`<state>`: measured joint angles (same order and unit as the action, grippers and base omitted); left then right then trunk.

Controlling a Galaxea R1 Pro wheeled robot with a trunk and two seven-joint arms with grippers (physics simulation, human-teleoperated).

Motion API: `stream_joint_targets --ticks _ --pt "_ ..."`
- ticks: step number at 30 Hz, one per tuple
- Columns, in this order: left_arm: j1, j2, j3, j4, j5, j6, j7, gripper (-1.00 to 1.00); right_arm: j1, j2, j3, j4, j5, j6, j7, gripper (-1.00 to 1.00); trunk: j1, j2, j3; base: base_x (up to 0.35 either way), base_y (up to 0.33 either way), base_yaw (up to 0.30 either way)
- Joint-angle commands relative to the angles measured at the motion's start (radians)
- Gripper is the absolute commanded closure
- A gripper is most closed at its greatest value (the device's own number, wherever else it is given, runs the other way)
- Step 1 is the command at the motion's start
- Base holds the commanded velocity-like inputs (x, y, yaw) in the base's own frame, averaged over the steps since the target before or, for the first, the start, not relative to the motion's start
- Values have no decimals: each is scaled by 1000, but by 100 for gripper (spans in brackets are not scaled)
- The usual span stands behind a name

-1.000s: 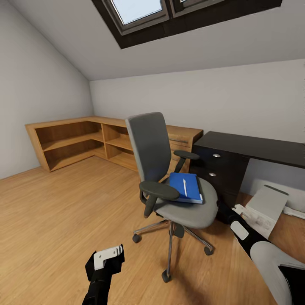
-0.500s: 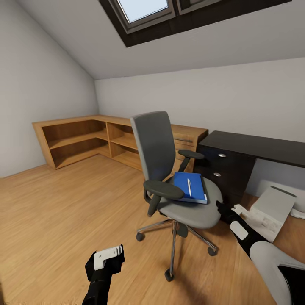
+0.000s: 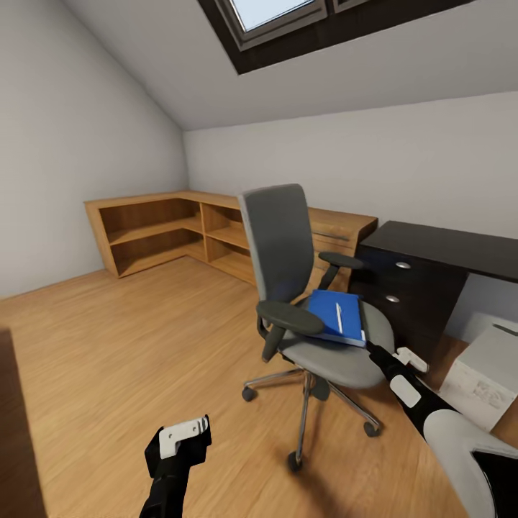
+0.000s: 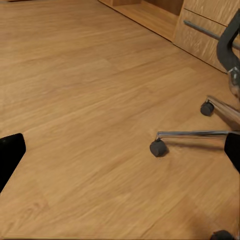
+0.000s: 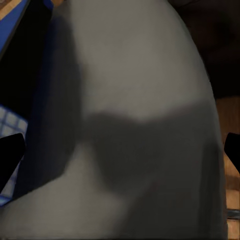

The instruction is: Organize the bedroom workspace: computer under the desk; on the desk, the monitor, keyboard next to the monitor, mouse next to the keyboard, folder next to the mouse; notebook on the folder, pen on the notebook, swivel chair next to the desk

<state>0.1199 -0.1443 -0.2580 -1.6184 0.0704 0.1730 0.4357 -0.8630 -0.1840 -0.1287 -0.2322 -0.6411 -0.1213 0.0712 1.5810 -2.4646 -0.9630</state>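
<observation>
Right hand (image 3: 374,350) over the swivel chair (image 3: 316,302) seat (fingers spread, nothing held).

The swivel chair (image 3: 302,288) has a seat and back of matt grey padded cloth, armrests of dull black plastic, and a star base of polished chrome-like metal on black plastic casters. On its seat lies the folder (image 3: 335,316), smooth bright blue with a slight sheen, and on that the pen (image 3: 339,317), plain white. Beyond the chair, the desk (image 3: 432,277) has a smooth black tabletop and dark drawer fronts with shiny silver knobs. Under the chair, the floor (image 3: 144,345) is smooth, grained honey-coloured wood with a soft satin finish. Behind the chair, the cabinet (image 3: 180,230) is matt light wood.
</observation>
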Motion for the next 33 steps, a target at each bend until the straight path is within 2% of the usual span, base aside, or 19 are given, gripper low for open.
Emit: stream_joint_targets --ticks 1,25,28,33 --pt "0 0 -1 -1 7 3 5 -100 -1 0 -3 1 -9 -3 7 -100 0 0 -2 0 0 188" --pt "0 0 -3 0 7 3 5 -100 -1 -1 0 1 -9 -4 7 -100 0 0 -7 2 0 251" --pt "0 0 -26 1 5 3 6 -100 -1 -2 -1 1 -9 -4 8 -100 0 0 -7 215 0 178" --pt "0 0 -30 2 5 3 6 -100 -1 -1 -2 1 -9 -6 8 -100 0 0 -7 314 0 17"
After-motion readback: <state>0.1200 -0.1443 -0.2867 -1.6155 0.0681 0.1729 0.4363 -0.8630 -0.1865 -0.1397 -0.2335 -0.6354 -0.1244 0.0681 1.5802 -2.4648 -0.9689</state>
